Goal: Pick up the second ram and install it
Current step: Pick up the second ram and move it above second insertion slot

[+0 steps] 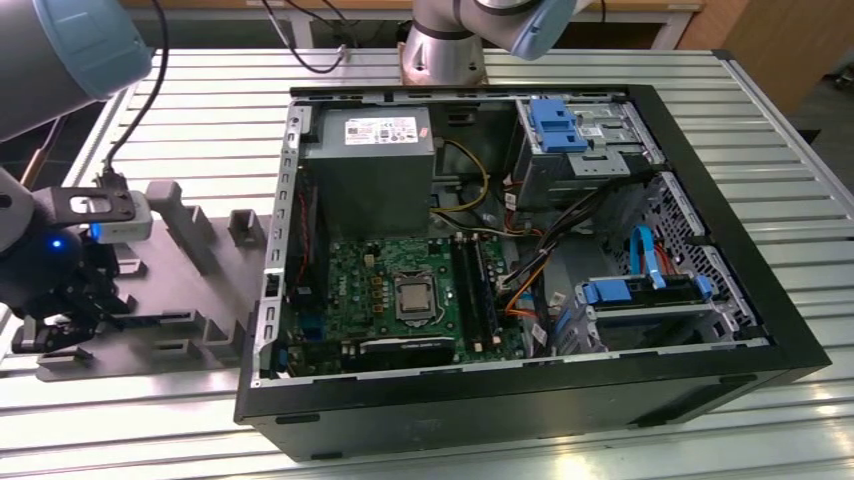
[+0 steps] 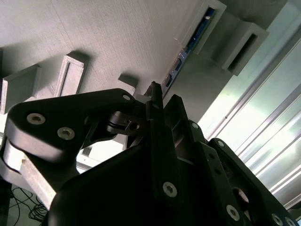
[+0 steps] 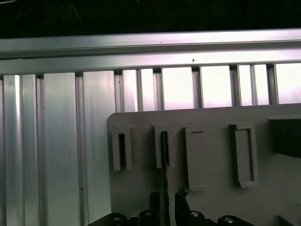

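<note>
Pincer low over the grey fixture plate, which lies on the slatted aluminium worktop at the exterior view's left of the open computer case. Arm well apart from the case interior.

Second ram: not yet lifted, seated in the fixture. In the first wrist view it is seen edge-on as a thin dark line standing on its long edge. Its long axis runs flat along the plate. The far end sits inside a slotted grey block and the middle part lies between the pincer's fingers. In the second wrist view the same stick shows as a narrow dark-and-blue strip running from a block down toward the fingertips.

Pincer state: fingers apart, one on each side of the stick's middle part. A sliver of grey plate shows between stick and finger on at least one side. Contact cannot be told.

Three other slotted blocks stand in the same row on the plate.
</note>
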Controlling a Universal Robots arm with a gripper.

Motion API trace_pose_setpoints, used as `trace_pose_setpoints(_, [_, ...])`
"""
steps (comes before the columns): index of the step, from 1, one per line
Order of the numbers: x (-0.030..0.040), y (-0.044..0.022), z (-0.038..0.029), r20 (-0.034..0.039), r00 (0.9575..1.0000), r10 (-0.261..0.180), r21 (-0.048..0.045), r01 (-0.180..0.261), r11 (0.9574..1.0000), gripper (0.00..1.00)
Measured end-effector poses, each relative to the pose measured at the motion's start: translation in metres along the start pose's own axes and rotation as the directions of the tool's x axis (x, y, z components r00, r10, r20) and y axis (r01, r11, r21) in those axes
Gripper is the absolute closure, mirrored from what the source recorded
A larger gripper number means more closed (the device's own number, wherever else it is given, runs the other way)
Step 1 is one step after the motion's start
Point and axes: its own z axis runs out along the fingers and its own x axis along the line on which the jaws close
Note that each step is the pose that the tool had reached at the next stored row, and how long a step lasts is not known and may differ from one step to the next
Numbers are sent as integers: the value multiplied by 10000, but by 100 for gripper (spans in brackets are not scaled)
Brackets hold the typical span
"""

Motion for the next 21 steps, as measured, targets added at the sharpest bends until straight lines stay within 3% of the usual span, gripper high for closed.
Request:
trace_pose_setpoints(11, [-1,1,10,-1,10000,1,-1,-1,10000,73])
trace_pose_setpoints(15, [-1,0,12,-1,10000,1,-1,-1,10000,87])
trace_pose_setpoints(21, [-1,1,15,-1,10000,1,-1,-1,10000,88])
